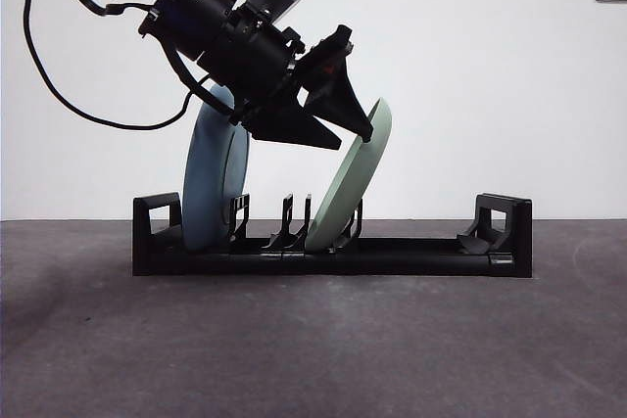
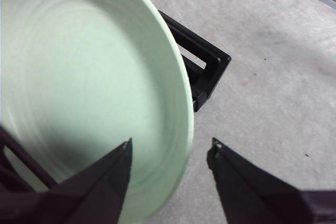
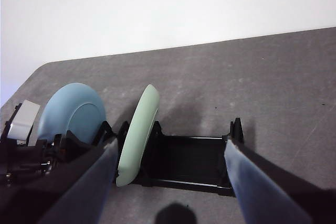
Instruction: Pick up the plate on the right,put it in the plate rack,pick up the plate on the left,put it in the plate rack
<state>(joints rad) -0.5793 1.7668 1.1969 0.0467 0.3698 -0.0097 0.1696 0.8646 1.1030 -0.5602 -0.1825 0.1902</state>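
The black plate rack (image 1: 392, 256) lies across the table. A pale blue plate (image 1: 211, 183) stands upright in its left slots. A pale green plate (image 1: 348, 188) stands in the middle slots, leaning right. My left gripper (image 1: 355, 141) comes down from the upper left to the green plate's top rim. In the left wrist view the left gripper (image 2: 170, 148) is open, its jaws on either side of the green plate's (image 2: 89, 77) rim with gaps on both sides. My right gripper (image 3: 170, 148) hangs open and empty, high above the rack (image 3: 189, 161), and is out of the front view.
The rack's right half holds no plate, and its blocky end handle (image 1: 505, 227) stands at the far right. A dark grey tabletop (image 1: 313, 340) stretches in front of the rack, with a white wall behind it.
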